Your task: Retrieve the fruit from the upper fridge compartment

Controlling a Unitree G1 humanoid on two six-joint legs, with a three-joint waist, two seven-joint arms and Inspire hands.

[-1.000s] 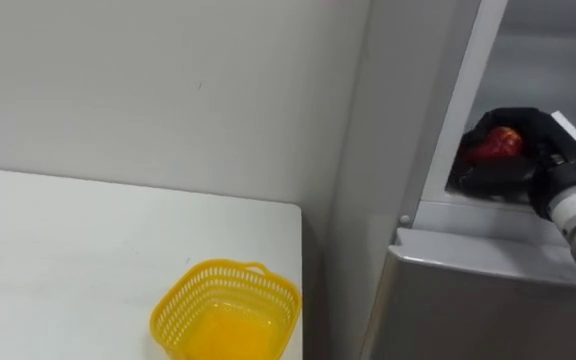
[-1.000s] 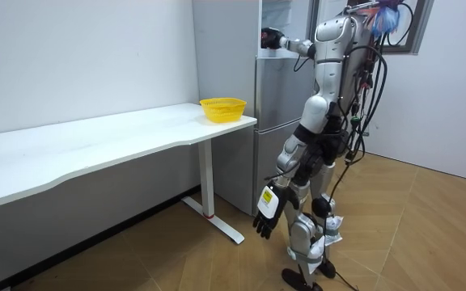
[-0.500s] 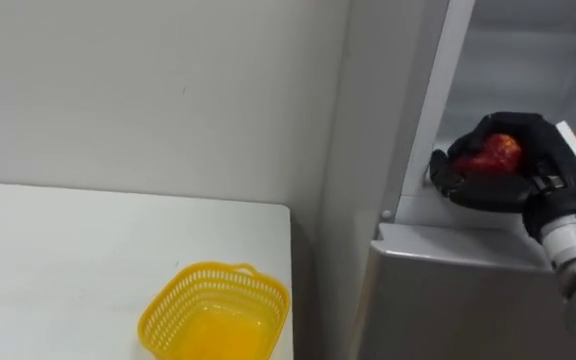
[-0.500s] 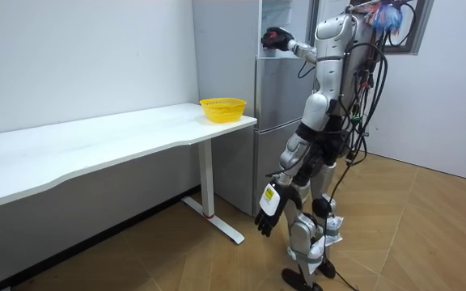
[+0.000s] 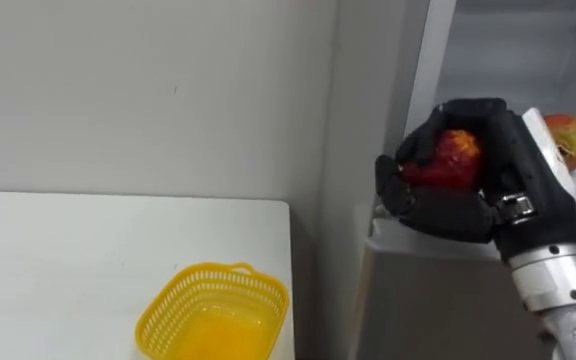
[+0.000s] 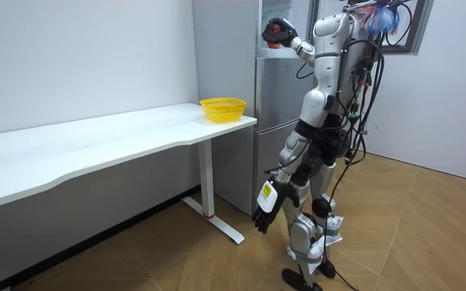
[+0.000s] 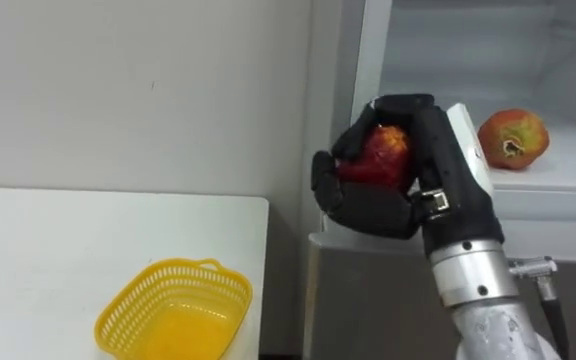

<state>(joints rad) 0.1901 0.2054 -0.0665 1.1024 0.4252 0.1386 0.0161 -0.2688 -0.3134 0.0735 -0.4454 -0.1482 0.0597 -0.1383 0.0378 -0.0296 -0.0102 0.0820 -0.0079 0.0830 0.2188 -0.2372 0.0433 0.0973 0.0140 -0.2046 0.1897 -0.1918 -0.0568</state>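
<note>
One robot is standing upright on a wooden floor, facing one tall grey fridge (image 6: 277, 105) whose upper compartment is showing open. One long white table (image 6: 95, 149) is running off toward the room view's left, with its near end just beside the fridge.

Seen from the head camera, the robot's right hand (image 5: 453, 212) is reaching up from 5 o'clock and sitting at about 3 o'clock in the picture. Its dark fingers and thumb are curling round one red fruit (image 5: 448, 160), clamping it on both sides. The held fruit is hanging in the air in front of the edge of the upper compartment, above the top of the closed lower door.

Two fruits are showing in all. The second fruit (image 7: 513, 138), red with some yellow-green, is resting on the white shelf (image 7: 568, 180) inside the upper compartment, at about 2 o'clock from the held one and apart from the hand.

One yellow plastic basket (image 5: 218, 269) with a lattice wall is sitting on the table at about 7 o'clock in the picture, close to the table's end nearest the fridge. Nothing is lying in the basket.

In the room view, the left hand (image 6: 265, 212) is hanging down beside the robot's thigh, fingers loose and holding nothing.
</note>
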